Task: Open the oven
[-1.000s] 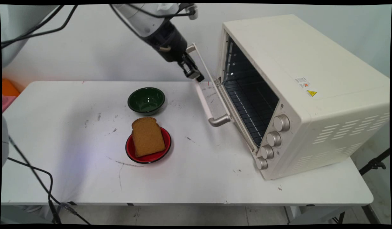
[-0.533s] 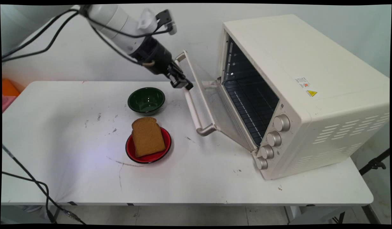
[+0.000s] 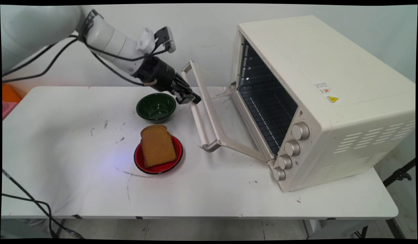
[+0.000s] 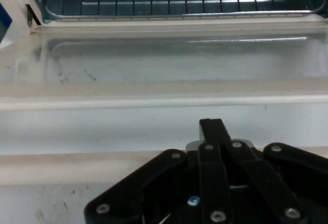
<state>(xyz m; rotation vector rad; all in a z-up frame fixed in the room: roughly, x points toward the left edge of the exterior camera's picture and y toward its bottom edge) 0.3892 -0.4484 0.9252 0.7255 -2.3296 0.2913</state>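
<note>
The gripper (image 3: 190, 99), fingers pinched together, pressed on the oven (image 3: 325, 101) door's handle (image 3: 198, 119), and a slip could have dropped the door onto the table (image 3: 76, 142) by the bowl (image 3: 156, 107).

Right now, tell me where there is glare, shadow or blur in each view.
Main view: sharp; soft grey shadow on the table left of the red plate; highlights on the green bowl and the oven knobs. Hand view: soft overall; bright streaks of glare across the glass door and the rack bars behind it; gripper linkage close and dark.
</note>
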